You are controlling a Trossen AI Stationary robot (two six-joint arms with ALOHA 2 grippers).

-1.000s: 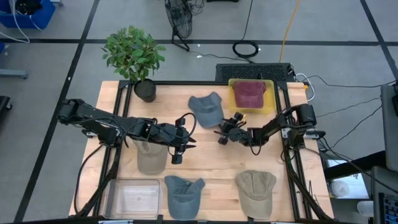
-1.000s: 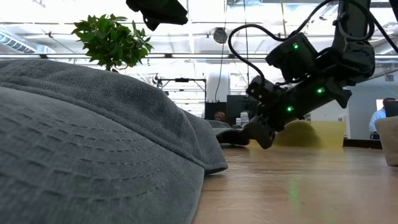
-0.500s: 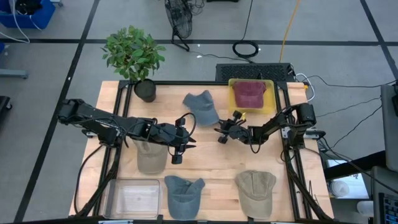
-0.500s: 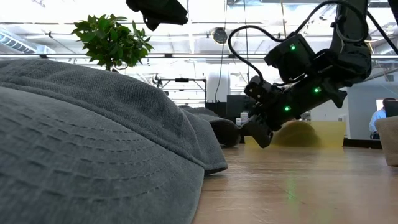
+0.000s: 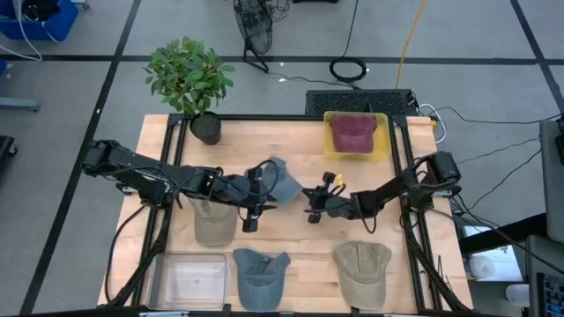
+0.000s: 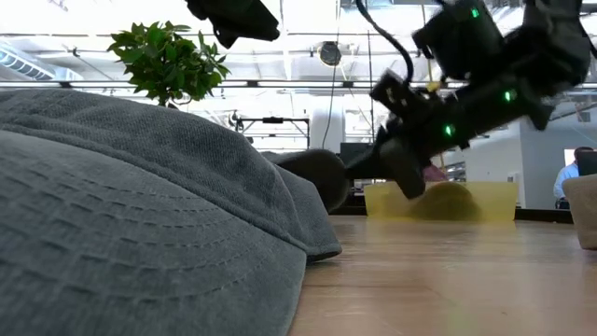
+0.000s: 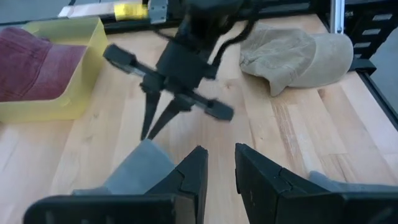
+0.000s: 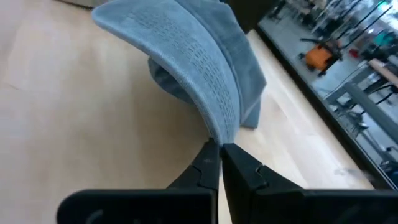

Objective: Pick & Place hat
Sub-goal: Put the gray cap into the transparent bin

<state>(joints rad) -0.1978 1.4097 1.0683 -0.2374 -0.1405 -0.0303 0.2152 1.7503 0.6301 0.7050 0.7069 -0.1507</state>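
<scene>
Near the middle of the wooden desk (image 5: 291, 231), the right end effector (image 8: 219, 148) pinches the curved brim of the ribbed grey-blue fabric hat (image 8: 193, 56), while the left end effector (image 7: 219, 163) waits beside it, fingers apart.

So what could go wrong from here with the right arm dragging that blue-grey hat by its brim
The right gripper pinches only the thin brim edge of the blue-grey hat, so it could slip free. The hat now sits right against the left gripper, so it might snag or bump that arm. The clear bin lies past the tan hat, which the carried hat could drag along.
</scene>
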